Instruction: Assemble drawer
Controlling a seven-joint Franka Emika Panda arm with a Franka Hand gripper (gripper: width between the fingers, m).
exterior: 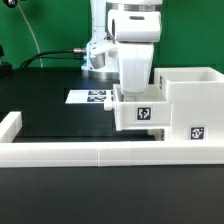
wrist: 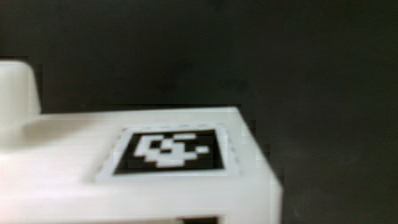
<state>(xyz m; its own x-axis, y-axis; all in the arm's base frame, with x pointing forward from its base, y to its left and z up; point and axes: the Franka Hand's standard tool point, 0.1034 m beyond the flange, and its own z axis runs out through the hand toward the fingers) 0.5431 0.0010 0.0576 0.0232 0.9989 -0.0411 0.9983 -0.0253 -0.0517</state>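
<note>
Jaws hidden in both views, so whether wide, narrow or clamped cannot be told. Gripper (exterior: 137,88) lowered straight over the drawer (exterior: 139,112), the drawer's white front wall blocking the fingers from the exterior view. Drawer directly beneath, seemingly touching the gripper's underside, tag (exterior: 144,113) facing the camera. Wrist view's lower left filled by a white surface (wrist: 160,175) carrying a blurred black-and-white tag (wrist: 171,150), with a pale rounded shape (wrist: 16,90) at one edge, too blurred to identify.

Drawer jutting out of the housing (exterior: 190,105) on the exterior view's right, its front face set slightly back from the housing's front. Housing taller, open-topped, with 1 tag (exterior: 196,133) on its front. Housing resting on the black table (exterior: 60,115), drawer held above it, both just behind the long white rail (exterior: 90,153) across the front. Short rail end (exterior: 10,124) at the exterior view's left. Marker board (exterior: 90,97) flat on the table behind the drawer, near the arm's base.
</note>
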